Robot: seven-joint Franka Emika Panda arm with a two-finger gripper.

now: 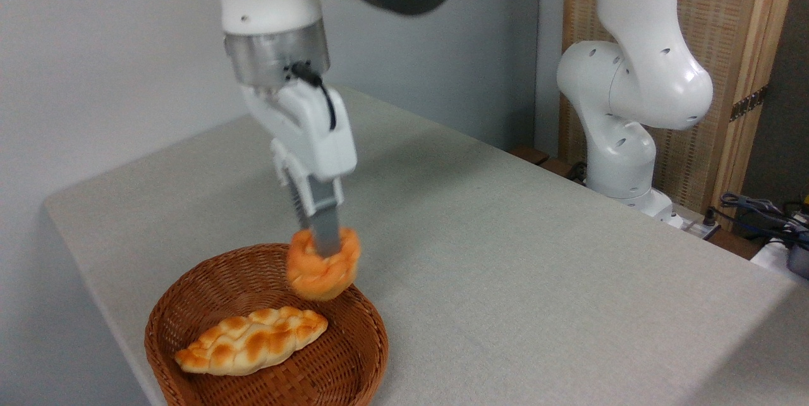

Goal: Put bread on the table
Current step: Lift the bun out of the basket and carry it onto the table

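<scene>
Large rectangular table (505,254), grey-beige cloth texture, rounded corner. Glossy white jointed robot arm (632,77). Round brown woven wicker basket (354,355). Pale braided loaf (253,339), browned bumps, lying inside the basket. White two-finger gripper (319,245), clenched on the glossy orange knot-shaped bread roll (319,273), held aloft over the basket's rear rim.

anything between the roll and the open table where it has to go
Nothing visible. The end effector holds the roll in the air above the basket's far rim, and the table to the right of it is bare.
</scene>
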